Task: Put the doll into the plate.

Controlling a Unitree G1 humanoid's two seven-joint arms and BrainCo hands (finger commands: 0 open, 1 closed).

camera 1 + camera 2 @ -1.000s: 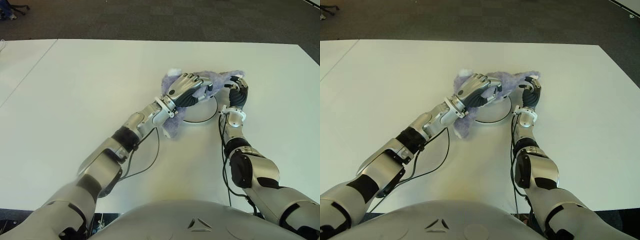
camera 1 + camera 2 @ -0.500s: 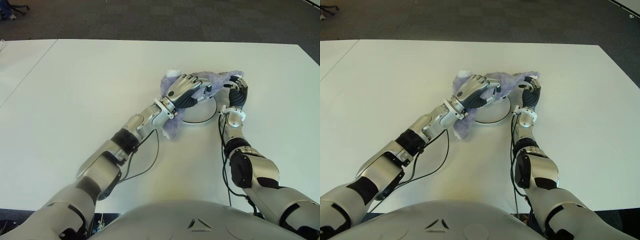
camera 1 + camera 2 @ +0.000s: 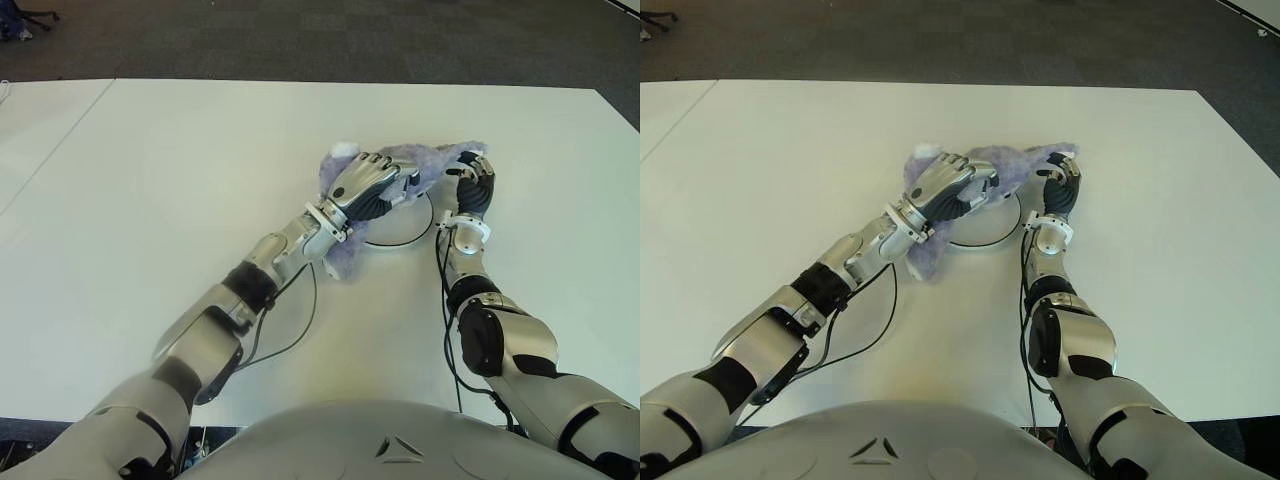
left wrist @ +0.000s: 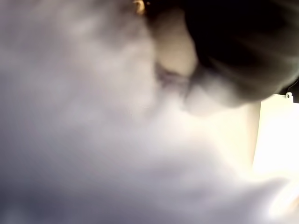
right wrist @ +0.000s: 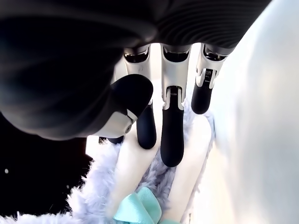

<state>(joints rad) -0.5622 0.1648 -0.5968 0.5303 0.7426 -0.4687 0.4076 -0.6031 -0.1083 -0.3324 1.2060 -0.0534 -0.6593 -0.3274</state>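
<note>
My left hand (image 3: 368,186) is curled over the purple doll (image 3: 425,162), which lies draped across the plate (image 3: 400,232), spilling off at 8 o'clock. My right hand (image 3: 473,188), at 3 o'clock, is at its edge, fingers part open. I should gather the overhang inward before letting go.

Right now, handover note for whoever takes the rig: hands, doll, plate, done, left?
Left hand: fingers curled on the purple plush doll, over the plate's left part.
Right hand: at the doll's right end by the plate's right rim, fingers on a white and purple fuzzy part; a firm grasp cannot be confirmed.
Doll: draped across the white plate, part hanging past the left rim onto the table.
Done: doll brought to the plate.
Left: settle it fully inside, release both hands.
</note>
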